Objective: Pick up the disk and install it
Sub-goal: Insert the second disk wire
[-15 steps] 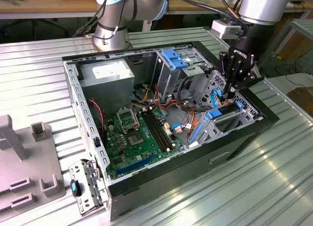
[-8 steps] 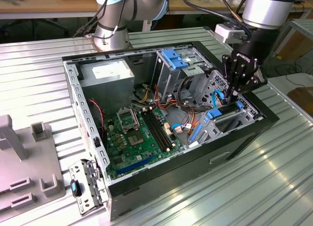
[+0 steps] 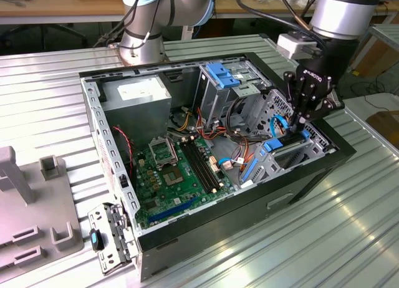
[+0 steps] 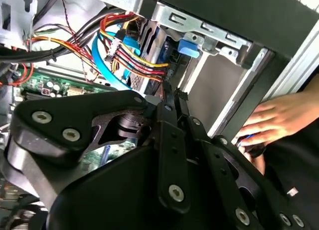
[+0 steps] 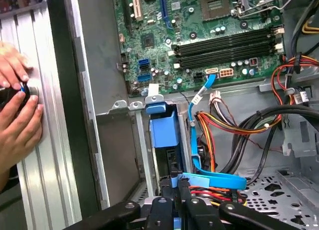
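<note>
Tool (image 3: 303,121) grips the disk (image 3: 288,144) in the computer case's (image 3: 249,207) bay.

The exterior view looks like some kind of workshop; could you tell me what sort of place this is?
Probably a robotics lab or test bench: an open computer case lies on a ribbed metal table, the gripper reaches into it, and wooden workbenches stand behind.

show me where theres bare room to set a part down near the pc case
Free: ribbed table in front of the case, and the stretch behind the grey fixture. Crowded: the drive bay corner, where the gripper sits among cables.
</note>
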Controlling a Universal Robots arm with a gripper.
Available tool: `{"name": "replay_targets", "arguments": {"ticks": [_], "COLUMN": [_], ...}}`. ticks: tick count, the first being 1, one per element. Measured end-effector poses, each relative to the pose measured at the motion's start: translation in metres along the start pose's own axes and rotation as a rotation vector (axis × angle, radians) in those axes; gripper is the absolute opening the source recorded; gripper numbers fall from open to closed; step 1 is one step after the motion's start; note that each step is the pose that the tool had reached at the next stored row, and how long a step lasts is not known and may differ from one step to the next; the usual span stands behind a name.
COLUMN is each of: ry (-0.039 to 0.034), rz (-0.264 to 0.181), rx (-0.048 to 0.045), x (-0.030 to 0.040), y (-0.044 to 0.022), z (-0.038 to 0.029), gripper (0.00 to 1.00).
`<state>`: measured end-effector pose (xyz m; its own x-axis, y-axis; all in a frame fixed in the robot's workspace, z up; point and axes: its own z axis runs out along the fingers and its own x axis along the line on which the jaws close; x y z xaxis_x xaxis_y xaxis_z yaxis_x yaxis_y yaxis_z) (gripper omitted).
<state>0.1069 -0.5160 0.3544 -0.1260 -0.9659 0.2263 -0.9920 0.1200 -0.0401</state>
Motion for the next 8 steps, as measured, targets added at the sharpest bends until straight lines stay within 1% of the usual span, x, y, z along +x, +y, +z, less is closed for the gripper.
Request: {"name": "replay_targets", "arguments": {"ticks": [1, 2, 4, 5, 6, 7, 8], "ry": [-0.0004, -0.0017, -0.0145, -0.0196, -0.0268, -0.0312, -0.0321], "rz": [-0.011, -0.012, -0.012, -0.012, -0.012, -0.012, -0.014], "rx": [0.0025, 0.0026, 0.0008, -0.0003, -0.0018, -0.0024, -0.0021], "x": [-0.0001, 0.0000, 0.0007, 0.0009, 0.0011, 0.0016, 0.0025], "y": [-0.0001, -0.0001, -0.0002, -0.0006, -0.0014, -0.0020, -0.0021], "z": [0.0002, 0.0007, 0.0017, 0.0020, 0.0028, 0.0038, 0.0048], "gripper": [0.16, 0.16, 0.16, 0.16, 0.16, 0.16, 0.16]}}
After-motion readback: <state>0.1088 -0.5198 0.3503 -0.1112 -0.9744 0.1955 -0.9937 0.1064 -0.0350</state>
